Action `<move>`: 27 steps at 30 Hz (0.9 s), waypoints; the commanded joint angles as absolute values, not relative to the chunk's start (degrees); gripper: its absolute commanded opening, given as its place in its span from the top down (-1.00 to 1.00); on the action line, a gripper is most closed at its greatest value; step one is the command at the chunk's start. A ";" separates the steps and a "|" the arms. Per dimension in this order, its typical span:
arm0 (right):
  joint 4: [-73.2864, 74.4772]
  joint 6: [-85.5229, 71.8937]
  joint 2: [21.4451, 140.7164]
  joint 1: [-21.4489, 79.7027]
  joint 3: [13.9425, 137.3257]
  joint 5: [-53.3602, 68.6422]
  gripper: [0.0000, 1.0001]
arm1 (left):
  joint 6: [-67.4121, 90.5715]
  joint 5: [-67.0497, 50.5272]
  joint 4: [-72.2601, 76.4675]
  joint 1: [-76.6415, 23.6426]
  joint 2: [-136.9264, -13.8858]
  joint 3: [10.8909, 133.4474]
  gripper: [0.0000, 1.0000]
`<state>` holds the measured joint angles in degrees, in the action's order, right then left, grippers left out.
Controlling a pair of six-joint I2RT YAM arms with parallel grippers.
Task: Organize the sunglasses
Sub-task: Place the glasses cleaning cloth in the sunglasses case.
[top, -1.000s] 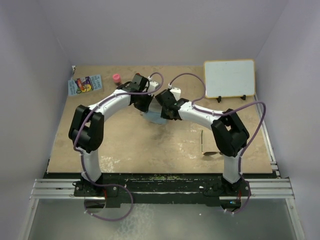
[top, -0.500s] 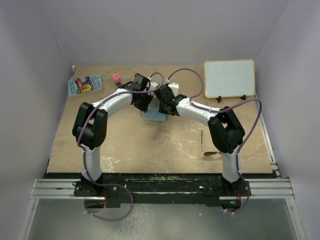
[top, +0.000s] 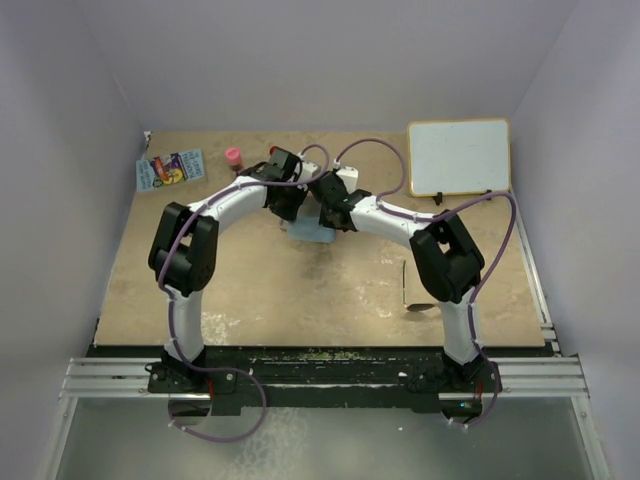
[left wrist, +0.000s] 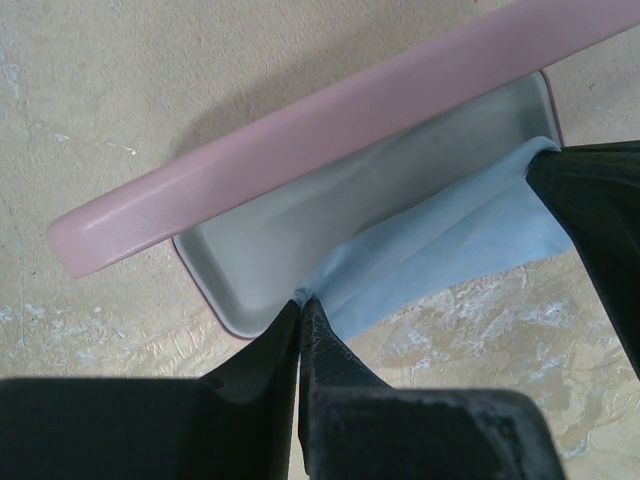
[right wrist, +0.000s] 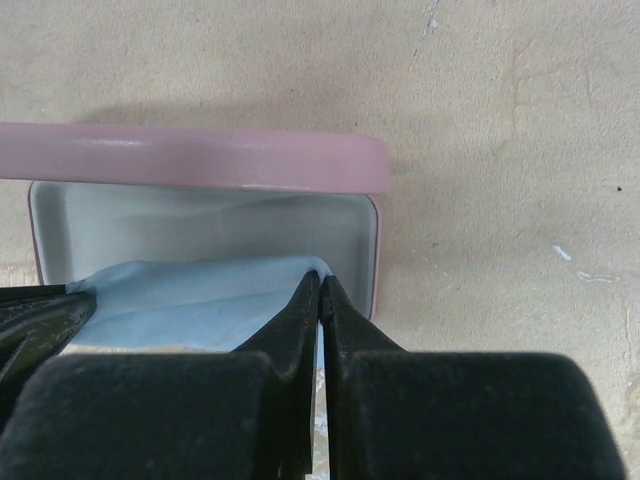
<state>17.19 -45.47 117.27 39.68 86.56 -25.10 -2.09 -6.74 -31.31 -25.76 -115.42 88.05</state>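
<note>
A light-blue cloth (left wrist: 440,245) is stretched between my two grippers over the open pink case (left wrist: 300,140), and part of it lies in the case's grey tray (left wrist: 260,245). My left gripper (left wrist: 301,300) is shut on one corner of the cloth. My right gripper (right wrist: 321,278) is shut on another corner, just above the tray (right wrist: 200,220) under the raised lid (right wrist: 200,158). In the top view both grippers meet at mid-table over the cloth (top: 308,232). The sunglasses (top: 408,290) lie on the table to the right, partly hidden by my right arm.
A whiteboard (top: 458,157) stands propped at the back right. A small pink-capped bottle (top: 233,156) and a colourful packet (top: 170,168) sit at the back left. The walls close in on both sides.
Both grippers have carried the cloth a little farther from the bases, toward the back of the table, and both elbows have drawn in. Both grips stay shut.
</note>
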 commanded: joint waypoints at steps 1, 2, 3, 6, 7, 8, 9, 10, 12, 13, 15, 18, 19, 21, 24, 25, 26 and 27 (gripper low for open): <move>15.57 -45.81 115.01 39.16 87.21 -28.04 1.00 | -1.22 -6.50 -29.38 -25.37 -115.33 90.82 0.93; 15.48 -45.67 115.13 39.08 87.39 -28.17 1.00 | -1.15 -6.44 -29.27 -25.32 -115.42 90.93 0.93; 15.46 -45.41 115.32 39.00 87.70 -28.13 1.00 | -1.17 -6.28 -29.27 -25.34 -115.54 91.08 0.93; 15.83 -44.84 116.36 38.81 88.74 -27.83 1.00 | -1.21 -5.82 -29.26 -25.31 -115.94 91.55 0.93; 15.97 -44.83 116.66 38.73 88.96 -27.79 1.00 | -1.23 -5.68 -29.27 -25.31 -116.10 91.72 0.93; 15.97 -44.87 116.92 38.73 89.02 -27.78 1.00 | -1.21 -5.59 -29.19 -25.31 -116.21 91.86 0.93; 15.82 -44.91 116.97 38.75 88.97 -27.82 1.00 | -1.18 -5.40 -29.10 -25.31 -116.27 91.95 0.93; 15.63 -44.98 116.99 38.69 88.88 -27.80 1.00 | -1.19 -5.18 -29.02 -25.31 -116.39 92.20 0.93; 15.24 -44.96 117.06 38.59 88.86 -27.67 1.00 | -1.23 -4.69 -29.00 -25.36 -116.64 92.73 0.93; 15.09 -44.90 117.17 38.51 88.92 -27.57 1.00 | -1.23 -4.66 -29.00 -25.36 -116.79 92.99 0.93; 15.11 -44.75 117.40 38.36 89.24 -27.53 1.00 | -1.45 -4.61 -29.24 -25.37 -117.32 93.61 0.93; 14.94 -44.58 117.73 38.10 89.45 -27.23 1.00 | -1.62 -3.44 -29.15 -25.32 -117.59 94.31 0.93; 14.87 -44.52 117.96 38.08 89.47 -27.02 1.00 | -1.81 -3.21 -28.91 -25.31 -117.48 94.37 0.93; 14.78 -44.47 118.31 37.99 89.48 -26.81 1.00 | -2.06 -3.33 -28.80 -25.31 -117.74 94.78 0.93; 14.68 -44.29 119.02 37.88 89.68 -26.24 1.00 | -1.97 -3.07 -29.45 -25.32 -118.66 95.55 0.93; 14.64 -44.18 119.31 37.88 89.77 -26.10 1.00 | -1.87 -2.98 -29.41 -25.31 -118.86 95.51 0.93; 14.66 -44.25 119.49 37.84 89.88 -26.10 1.00 | -1.85 -3.07 -29.25 -25.35 -118.84 95.24 0.93; 14.66 -44.26 119.59 37.84 89.95 -26.10 1.00 | -1.71 -3.38 -28.93 -25.33 -118.96 95.01 0.93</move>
<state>15.33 -45.10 119.24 38.22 87.42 -25.69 -2.13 -4.16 -30.57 -25.78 -118.30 93.12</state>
